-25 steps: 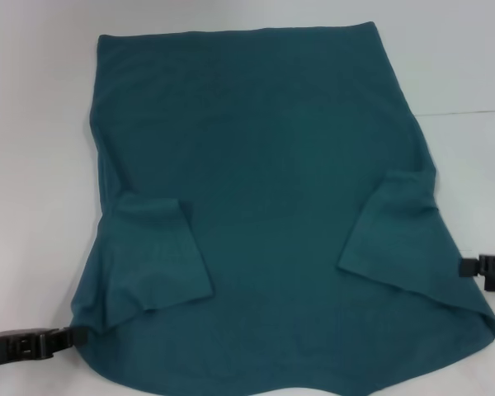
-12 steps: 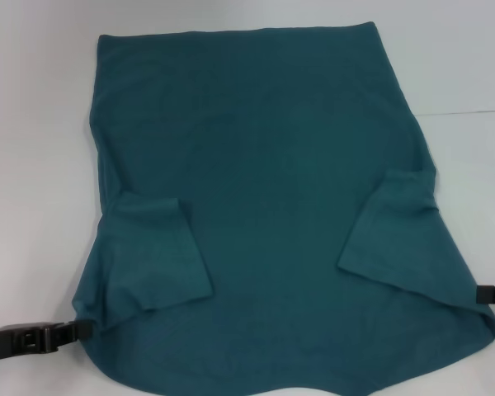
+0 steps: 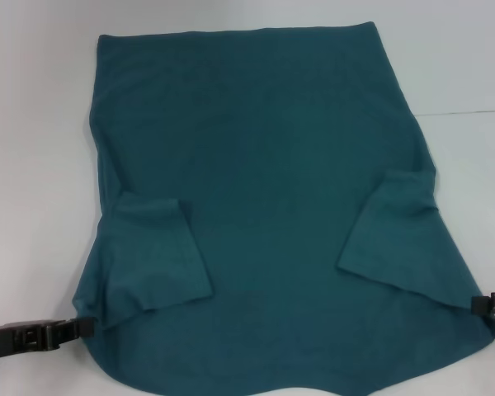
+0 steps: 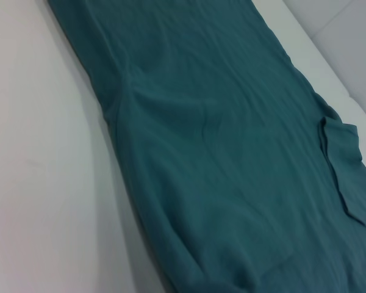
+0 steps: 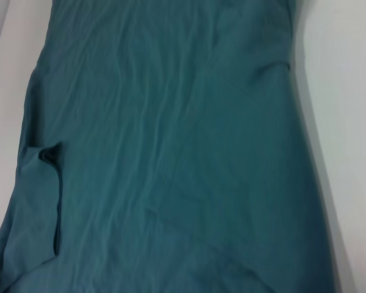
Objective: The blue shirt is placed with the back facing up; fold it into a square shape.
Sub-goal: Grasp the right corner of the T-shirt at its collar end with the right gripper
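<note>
At the near edge, the left end effector (image 3: 81, 327) touches the blue shirt (image 3: 264, 206) at its near left corner, and the right end effector (image 3: 481, 304) meets the near right corner; I cannot tell either's finger state. The shirt lies flat on the white worktop (image 3: 33, 124), both sleeves folded inward, reaching to the far side.

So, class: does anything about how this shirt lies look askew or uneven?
Slightly. The blue shirt lies flat on the table, both sleeves folded inward, but the near hem curves and flares wider than the far edge. The left gripper and right gripper sit at its near corners. No damage shows.
</note>
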